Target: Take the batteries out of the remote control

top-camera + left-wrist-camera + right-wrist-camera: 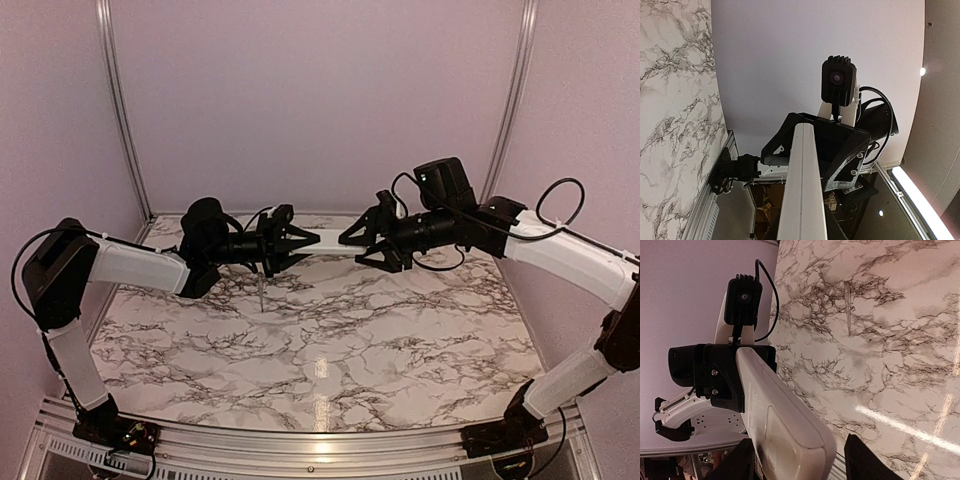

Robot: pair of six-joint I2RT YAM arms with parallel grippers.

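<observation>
The white remote control [328, 241] hangs in the air above the back of the table, stretched between my two grippers. My left gripper [300, 242] is shut on its left end; the right wrist view shows its black fingers [720, 375] clamped on the far end. My right gripper [352, 243] is around the right end. In the right wrist view [797, 462] its fingers stand spread, with a gap between the remote [785, 425] and the right finger [860, 462]. A closed cover outline shows on the remote's face. The batteries are hidden.
A slim grey pointed tool [261, 292] lies on the marble table [330, 350] below the left gripper; it also shows in the right wrist view [847, 307]. Lilac walls with metal corner posts close the back and sides.
</observation>
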